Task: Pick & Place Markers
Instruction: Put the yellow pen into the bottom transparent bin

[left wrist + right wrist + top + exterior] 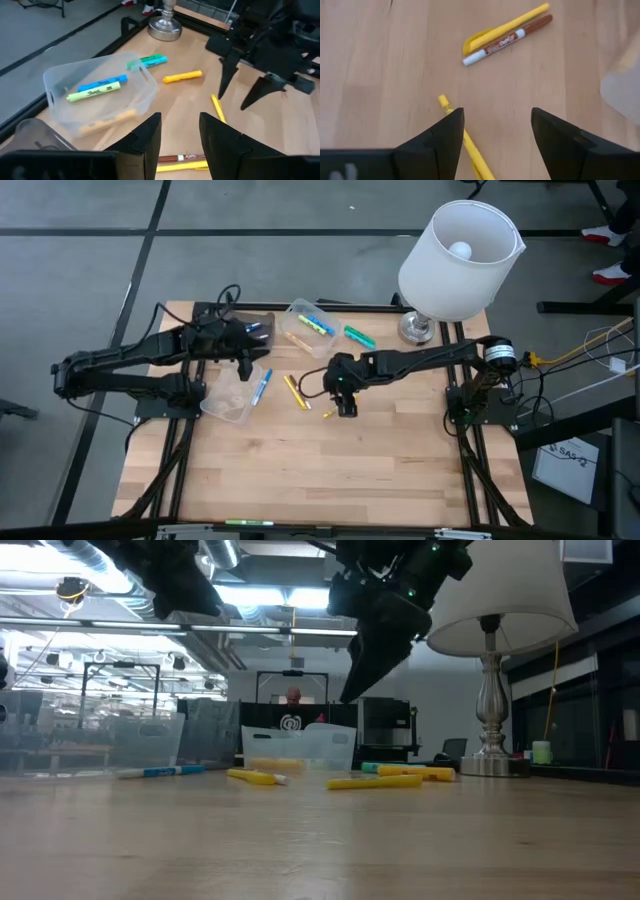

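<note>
Markers lay scattered across the middle of the wooden table (330, 470), some loose and some inside clear containers. Furthest left, the left gripper (243, 366) hung above the table near a clear container (232, 393), its fingers (145, 137) parted by a narrow gap with nothing between them. Just beside that container a blue marker (262, 385) lay on the wood. Further along, a second clear container (95, 95) sat near the far edge of the table; it held a blue marker (109, 81), a yellow-green marker (94, 93) and an orange marker (107, 121). Just beyond its rim, toward the lamp, a green marker (144, 60) and a light blue one (156, 61) lay side by side on the table, with an orange-yellow marker (182, 76) close by.

Near the centre, a yellow marker (506, 27) and a brown marker with a white cap (507, 40) lay touching, side by side. The right gripper (345, 402) hovered over the wood just beyond them, fingers (560, 137) spread wide and holding nothing. Below it a thin yellow marker (462, 140) lay on the table, running under the gap between the fingers. At the far right corner stood a lamp with a white shade (458, 260) on a silver base (417, 328).
</note>
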{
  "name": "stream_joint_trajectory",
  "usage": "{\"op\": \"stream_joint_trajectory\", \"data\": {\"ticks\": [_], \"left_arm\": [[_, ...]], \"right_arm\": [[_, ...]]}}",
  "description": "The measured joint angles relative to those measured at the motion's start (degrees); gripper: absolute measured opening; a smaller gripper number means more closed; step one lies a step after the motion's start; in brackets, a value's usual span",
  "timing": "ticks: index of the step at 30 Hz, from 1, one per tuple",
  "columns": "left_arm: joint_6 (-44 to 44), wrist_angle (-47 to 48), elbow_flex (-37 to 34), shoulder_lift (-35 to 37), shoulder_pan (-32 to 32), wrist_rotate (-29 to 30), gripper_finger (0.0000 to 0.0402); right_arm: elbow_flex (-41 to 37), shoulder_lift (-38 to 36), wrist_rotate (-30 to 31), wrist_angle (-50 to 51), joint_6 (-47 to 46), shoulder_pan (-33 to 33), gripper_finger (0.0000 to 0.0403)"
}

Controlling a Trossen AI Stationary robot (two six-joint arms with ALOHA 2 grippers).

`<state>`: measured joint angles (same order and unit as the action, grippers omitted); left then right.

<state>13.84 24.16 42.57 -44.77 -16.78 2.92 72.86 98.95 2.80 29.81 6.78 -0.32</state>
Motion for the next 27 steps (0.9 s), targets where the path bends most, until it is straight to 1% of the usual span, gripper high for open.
{"op": "stream_joint_trajectory", "data": {"ticks": [2, 6, 11, 23, 27], "left_arm": [[0.5, 0.2, 0.0, 0.0, 0.7, 0.0, 0.0127], [1.1, 2.7, 0.0, 0.0, 1.9, -0.7, 0.0127], [4.7, 4.4, 0.0, 0.0, 3.3, -1.0, 0.0127], [6.6, 7.0, 0.0, 0.0, 6.2, -1.0, 0.0127], [6.6, 7.3, 0.0, 0.0, 6.5, -1.0, 0.0127]], "right_arm": [[0.0, 1.2, -0.7, 0.0, 2.1, 0.0, 0.0228], [0.0, 4.5, -4.2, 0.4, 7.0, 0.0, 0.0228], [0.0, 8.1, -5.0, 0.6, 12.8, 0.2, 0.0228], [0.2, 13.0, -5.2, 3.7, 19.2, 0.1, 0.0228], [0.3, 13.7, -5.4, 3.7, 19.2, 0.1, 0.0226]]}}
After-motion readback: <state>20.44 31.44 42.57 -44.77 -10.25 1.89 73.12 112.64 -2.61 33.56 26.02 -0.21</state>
